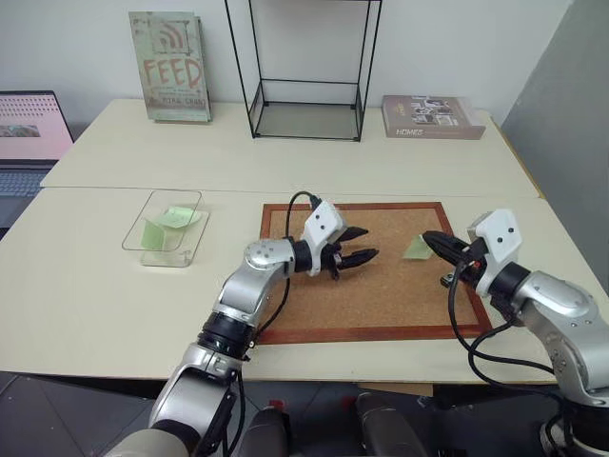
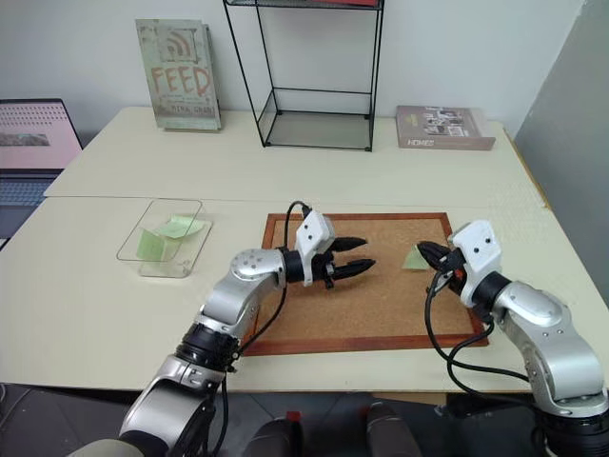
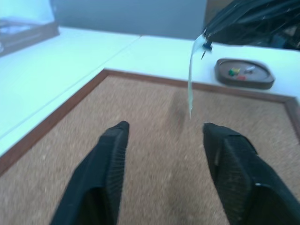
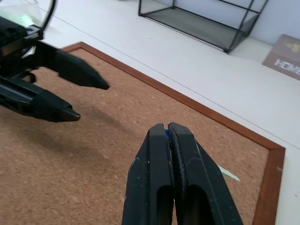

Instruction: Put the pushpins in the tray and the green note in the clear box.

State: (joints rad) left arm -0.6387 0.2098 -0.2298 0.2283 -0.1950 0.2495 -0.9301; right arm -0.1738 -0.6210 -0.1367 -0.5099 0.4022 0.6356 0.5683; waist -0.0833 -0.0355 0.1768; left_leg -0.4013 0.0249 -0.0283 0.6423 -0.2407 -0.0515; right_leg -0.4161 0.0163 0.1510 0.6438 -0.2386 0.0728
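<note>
Pale tabletops (image 1: pixel 285 162) carry a wood-framed corkboard (image 1: pixel 381 295). Above it the right gripper (image 2: pixel 425 251) is clenched on a blue pushpin (image 4: pixel 167 133), from which the green note (image 3: pixel 191 79) hangs limp, still pierced. The left gripper (image 1: pixel 362 244) floats released, facing it. Paper this thin is weightless and floppy, and likely tears at the hole, so pinching a flat margin near the pin seems best. The brown tray (image 3: pixel 243 73), with pins inside, waits just beyond the frame; the clear box (image 1: pixel 164 228) sits well apart.

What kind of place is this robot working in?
Probably an office or study desk: a laptop sits at one edge, books stand against the wall, and a corkboard lies flat on the table.
</note>
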